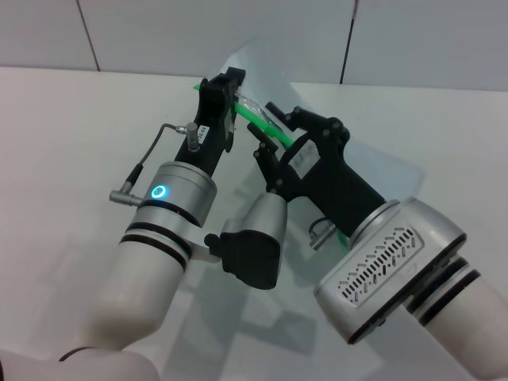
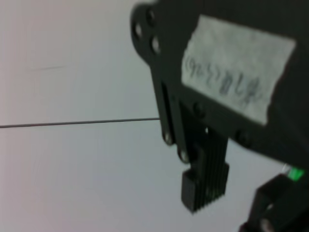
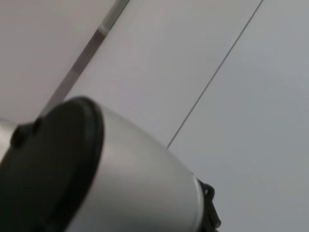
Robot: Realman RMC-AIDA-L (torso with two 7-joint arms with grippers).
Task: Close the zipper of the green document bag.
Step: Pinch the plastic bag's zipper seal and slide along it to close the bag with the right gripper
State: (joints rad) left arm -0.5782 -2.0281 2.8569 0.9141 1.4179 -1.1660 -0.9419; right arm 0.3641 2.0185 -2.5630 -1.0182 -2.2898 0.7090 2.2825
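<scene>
Your left hand [image 1: 232,86] and right hand [image 1: 274,131] meet on the zipper [image 1: 262,127] of the lifted green document bag [image 1: 317,119]; you cannot tell either grip. Next, draw the slider along.

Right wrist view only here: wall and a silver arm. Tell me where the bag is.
Observer: The bag is over the table, just ahead of both arms.
Operator: Give me the zipper.
Observer: The zipper shows as a green strip running between the two grippers.
Operator: Place the grippers.
Observer: The left gripper is at the strip's far end; the right gripper is at the strip, nearer the robot.
</scene>
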